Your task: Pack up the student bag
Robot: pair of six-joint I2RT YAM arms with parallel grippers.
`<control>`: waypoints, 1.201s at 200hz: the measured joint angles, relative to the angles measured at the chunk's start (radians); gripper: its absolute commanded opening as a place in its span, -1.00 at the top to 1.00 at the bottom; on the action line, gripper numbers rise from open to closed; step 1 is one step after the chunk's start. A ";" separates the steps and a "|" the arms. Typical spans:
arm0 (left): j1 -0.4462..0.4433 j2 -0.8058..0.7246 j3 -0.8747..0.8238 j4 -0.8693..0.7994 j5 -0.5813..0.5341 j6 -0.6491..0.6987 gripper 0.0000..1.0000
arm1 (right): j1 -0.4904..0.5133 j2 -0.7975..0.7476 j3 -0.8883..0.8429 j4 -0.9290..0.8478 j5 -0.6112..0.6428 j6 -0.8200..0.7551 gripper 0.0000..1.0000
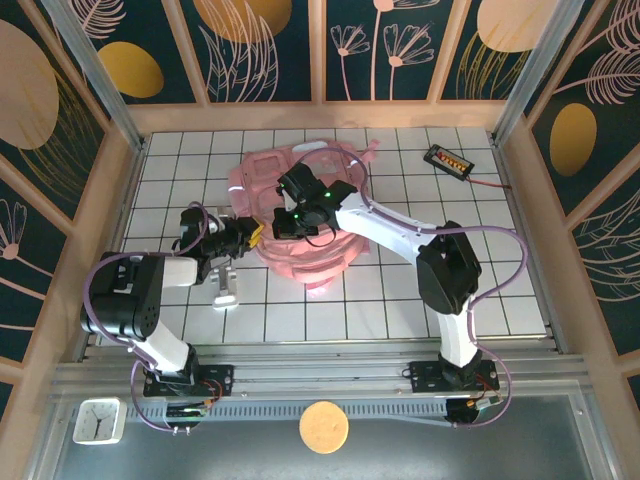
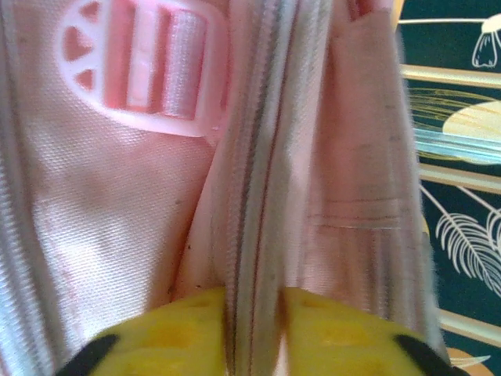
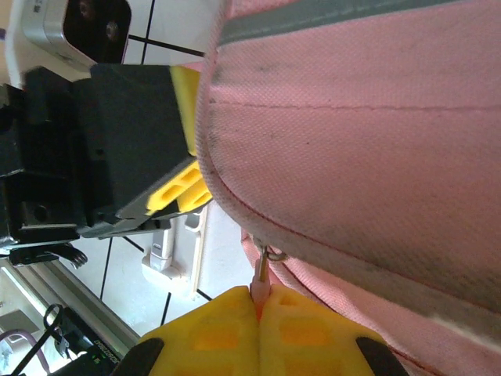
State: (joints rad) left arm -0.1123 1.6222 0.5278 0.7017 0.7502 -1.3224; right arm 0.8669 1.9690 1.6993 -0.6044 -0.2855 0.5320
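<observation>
Left tool (image 2: pixel 254 333) is clenched on the student bag (image 1: pixel 305 262) by its zip edge; right tool (image 3: pixel 258 313) pinches the zip pull (image 3: pixel 261 274). The bag lies on the surface (image 1: pixel 330 312), at 12 o'clock from the arm bases. Tug too hard and you could lose that tiny pull.

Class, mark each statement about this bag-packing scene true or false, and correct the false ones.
1. The right gripper pinches the zip pull. True.
2. The left gripper hangs open, touching nothing. False: it is shut on a fold of the bag.
3. A black device lies on the table, to the right of the bag. True.
4. The bag sits at the table's near left corner. False: it lies around the middle, towards the far edge.
</observation>
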 measured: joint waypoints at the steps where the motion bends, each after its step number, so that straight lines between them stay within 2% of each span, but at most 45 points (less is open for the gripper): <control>1: 0.000 0.001 0.000 0.001 0.000 -0.002 1.00 | 0.000 0.000 0.000 -0.001 0.000 0.000 1.00; 46: 0.000 0.006 0.031 -0.034 0.013 0.010 1.00 | 0.002 0.011 0.036 -0.070 0.031 -0.019 1.00; 87: 0.041 0.005 0.100 -0.165 0.049 0.109 1.00 | 0.005 0.010 0.047 -0.140 0.099 -0.075 1.00; 114: 0.076 0.005 0.144 -0.280 0.067 0.195 1.00 | -0.004 -0.025 -0.026 -0.139 0.130 -0.108 1.00; 154: 0.101 0.001 0.197 -0.409 0.073 0.292 1.00 | -0.085 -0.119 -0.149 -0.127 0.135 -0.134 1.00; 194: 0.163 -0.004 0.234 -0.503 0.075 0.363 1.00 | -0.187 -0.187 -0.206 -0.137 0.138 -0.167 1.00; 240: 0.180 -0.005 0.248 -0.527 0.080 0.372 1.00 | -0.184 -0.193 -0.208 -0.118 0.122 -0.183 1.00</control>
State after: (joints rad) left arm 0.0681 1.6169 0.7761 0.1745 0.8303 -0.9504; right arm 0.6830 1.7760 1.4910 -0.7223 -0.1635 0.3492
